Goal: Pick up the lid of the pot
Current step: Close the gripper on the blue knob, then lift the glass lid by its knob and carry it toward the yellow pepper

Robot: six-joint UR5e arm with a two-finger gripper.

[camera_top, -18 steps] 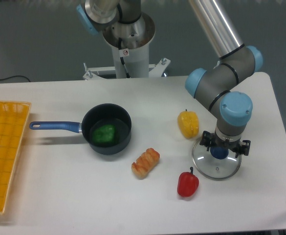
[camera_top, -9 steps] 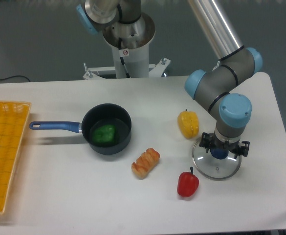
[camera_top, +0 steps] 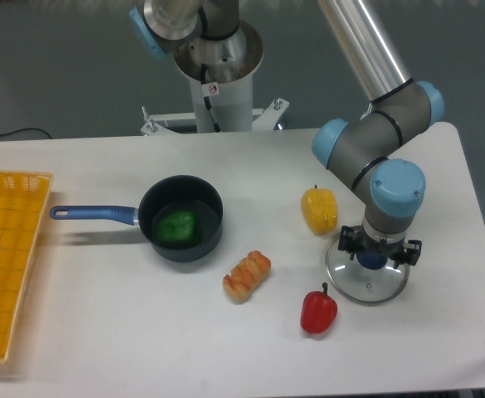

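Observation:
The pot lid lies flat on the right side of the table, a clear glass disc with a thin rim and a dark blue knob at its middle. Over it, reaching down from the upper right, is my gripper, open. One finger stands to the left of the knob and the other to the right, and a gap shows on each side. The gripper's body hides the lid's far edge in part. Whether the fingertips touch the glass, I cannot tell.
A yellow pepper-like object sits just left of the gripper, and a red pepper near the lid's front left. Farther left are a bread-like piece, a black pan holding something green, and a yellow crate.
My gripper has shifted very slightly left above the lid, its fingers still apart. The lid and the other objects have stayed put.

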